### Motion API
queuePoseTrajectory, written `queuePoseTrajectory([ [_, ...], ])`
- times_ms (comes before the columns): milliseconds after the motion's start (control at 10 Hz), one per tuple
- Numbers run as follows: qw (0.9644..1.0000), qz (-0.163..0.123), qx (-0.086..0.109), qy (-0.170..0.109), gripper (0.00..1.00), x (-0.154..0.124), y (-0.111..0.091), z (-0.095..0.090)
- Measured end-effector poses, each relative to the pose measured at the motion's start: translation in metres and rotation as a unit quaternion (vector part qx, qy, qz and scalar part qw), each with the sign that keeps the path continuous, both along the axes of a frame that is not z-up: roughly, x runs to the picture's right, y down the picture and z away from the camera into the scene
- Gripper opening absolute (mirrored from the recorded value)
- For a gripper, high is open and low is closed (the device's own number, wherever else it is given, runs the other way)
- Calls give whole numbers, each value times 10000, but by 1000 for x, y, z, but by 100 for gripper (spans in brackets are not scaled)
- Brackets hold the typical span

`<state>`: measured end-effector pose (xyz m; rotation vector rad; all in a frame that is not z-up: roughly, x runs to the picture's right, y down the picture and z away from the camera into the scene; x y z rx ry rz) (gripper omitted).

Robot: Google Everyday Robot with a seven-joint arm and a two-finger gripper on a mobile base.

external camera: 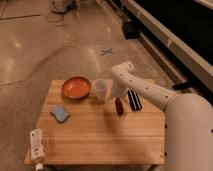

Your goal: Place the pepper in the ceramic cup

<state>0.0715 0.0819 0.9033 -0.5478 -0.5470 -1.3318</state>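
End effector (119,97) hangs from the bent arm (145,90), pointing straight down over the middle of the surface (100,137), directly above the pepper (119,106). Whether it is clamped on the pepper, merely touching it or just clear of it cannot be told.

Camera view, high and oblique, the only one. The pepper lies flat on the wood. It is not being carried. A top-down hold suits the job, since the pepper can be picked straight up off the wood.

The cup (100,90) stands upright, mouth open and unobstructed, just beside the pepper toward the bowl (76,87), which touches or nearly touches the cup's far side. The pepper is outside the cup, so the placing is not yet done. The likely remaining move is a grasp of the pepper, unless it is already held, then a lift above the rim, a short sideways shift, then a descent.

The striped block (133,99) lies close on the pepper's other side, leaving a narrow lane. A blue pad (60,114) and a bottle (36,146) sit well apart, near the front-left corner, clear of the path.
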Motion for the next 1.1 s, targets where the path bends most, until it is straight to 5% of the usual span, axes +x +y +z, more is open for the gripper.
queuePoseTrajectory([
  [700,9998,-120,68,141,77,7,5,29],
  [1100,9995,-193,110,203,38,10,7,33],
])
